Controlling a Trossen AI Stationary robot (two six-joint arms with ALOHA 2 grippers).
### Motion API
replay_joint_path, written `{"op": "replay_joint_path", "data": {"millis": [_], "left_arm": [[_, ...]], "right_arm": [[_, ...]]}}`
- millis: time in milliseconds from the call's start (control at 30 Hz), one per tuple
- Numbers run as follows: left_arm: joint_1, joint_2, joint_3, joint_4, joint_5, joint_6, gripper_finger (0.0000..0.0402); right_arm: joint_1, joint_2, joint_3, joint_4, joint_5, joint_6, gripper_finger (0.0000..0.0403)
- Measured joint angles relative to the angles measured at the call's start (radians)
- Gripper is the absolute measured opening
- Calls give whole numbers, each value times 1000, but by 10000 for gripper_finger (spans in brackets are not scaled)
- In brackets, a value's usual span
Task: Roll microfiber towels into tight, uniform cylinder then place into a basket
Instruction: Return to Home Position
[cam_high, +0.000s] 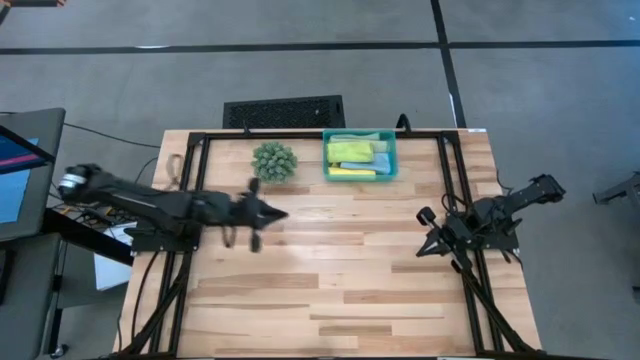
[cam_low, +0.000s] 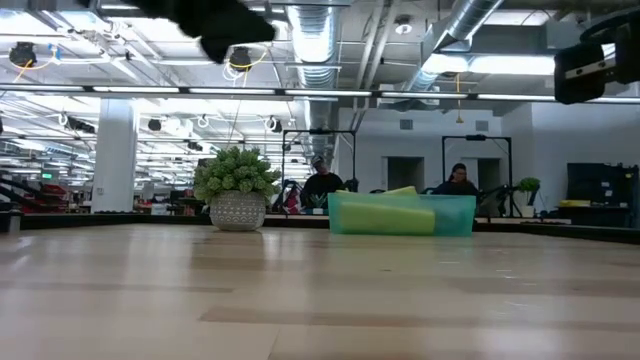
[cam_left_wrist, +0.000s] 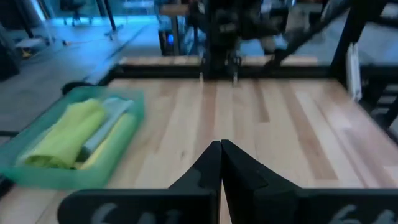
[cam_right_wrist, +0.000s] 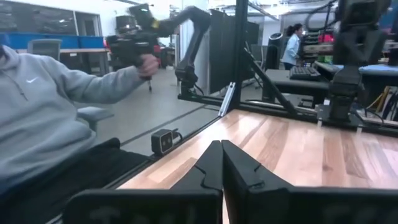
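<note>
1. Left claw (cam_high: 266, 213): fingers pressed together and holding nothing. It hovers over the left arm's half of the worktop (cam_high: 340, 275), just short of the plant ball (cam_high: 274, 161).
2. Basket (cam_high: 326, 158): it stands at the far edge of the worktop, about midway along it and beside the plant ball. From the left claw it lies farther toward that far edge and off toward the right arm's side. The two are well apart.
3. Microfiber towels (cam_high: 352, 152): every roll I can make out lies inside the basket, packed side by side: a lime green, a yellow and a paler one. I cannot count four with certainty. Their long axes run along the basket's longer side, from the left arm's side toward the right arm's.
4. Right claw (cam_high: 432, 232): fingers together and empty, parked on the right arm's side. From it the basket lies toward the far edge and toward the left arm's side. Neither claw is plainly the nearer.
5. Judgement: I see no towel lying loose, so I take the coming move to be a retreat to rest. Because the basket sits diagonally ahead of the left claw, drawing back toward the arm's own base should carry the claw away from it. The plant ball is the closest thing to clear.
</note>
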Motion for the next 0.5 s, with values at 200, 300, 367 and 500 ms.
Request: {"op": "replay_joint_path", "data": {"millis": [200,300,367,500], "left_arm": [[24,-446,-163,-132,33,-83,0],[9,-636,-232,-175,43,-106,0],[-5,-752,-276,-195,41,-103,0],[-15,-939,-361,-237,22,-97,0]], "right_arm": [[-1,0,0,0,1,28,28],[-1,0,0,0,0,28,26],[-1,0,0,-1,0,28,24],[-1,0,0,-1,0,51,23]]}}
